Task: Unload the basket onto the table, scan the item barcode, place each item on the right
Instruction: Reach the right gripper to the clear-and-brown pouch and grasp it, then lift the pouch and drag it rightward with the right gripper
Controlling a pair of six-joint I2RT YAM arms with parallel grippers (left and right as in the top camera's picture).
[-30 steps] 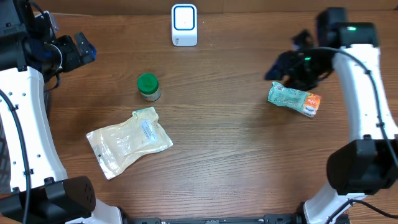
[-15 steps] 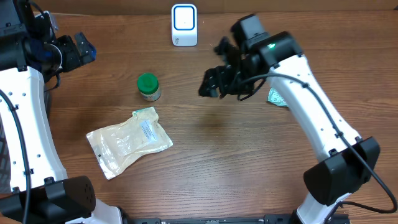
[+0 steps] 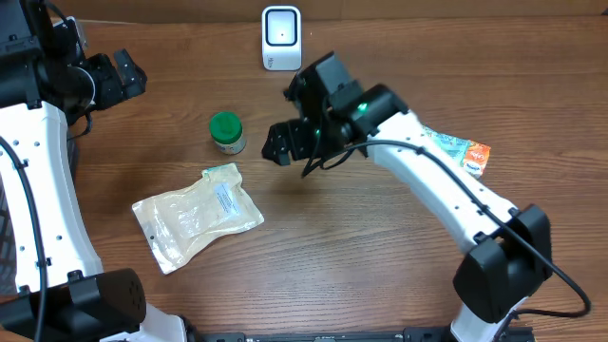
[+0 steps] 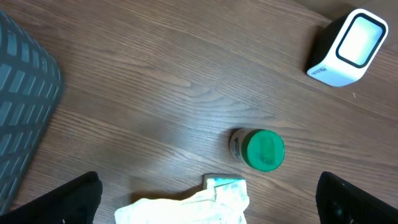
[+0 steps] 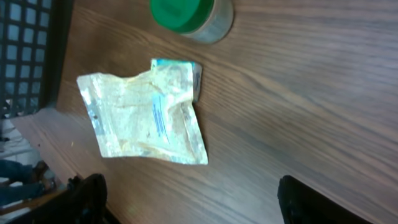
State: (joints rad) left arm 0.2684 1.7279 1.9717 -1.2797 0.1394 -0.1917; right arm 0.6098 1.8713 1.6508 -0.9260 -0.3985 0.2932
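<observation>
The white barcode scanner point(image 3: 281, 38) point(image 4: 347, 46) stands at the table's far edge. A green-lidded jar point(image 3: 226, 132) point(image 4: 261, 149) point(image 5: 191, 15) is upright left of centre. A pale plastic pouch point(image 3: 197, 215) point(image 5: 146, 115) point(image 4: 193, 202) with a printed label lies flat nearer the front. A green and orange snack packet point(image 3: 458, 152) lies alone at the right. My right gripper point(image 3: 285, 122) point(image 5: 199, 205) hovers open and empty just right of the jar, above bare wood. My left gripper point(image 3: 123, 74) point(image 4: 205, 199) is raised at the far left, open and empty.
A dark grey mesh basket point(image 4: 25, 93) point(image 5: 34, 50) stands on the table at its left edge. Bare wood lies between the jar, the pouch and the snack packet.
The right arm swung from the snack packet at the right across to the middle near the jar, its jaws widening; the packet stays on the table. The left arm has not moved.
</observation>
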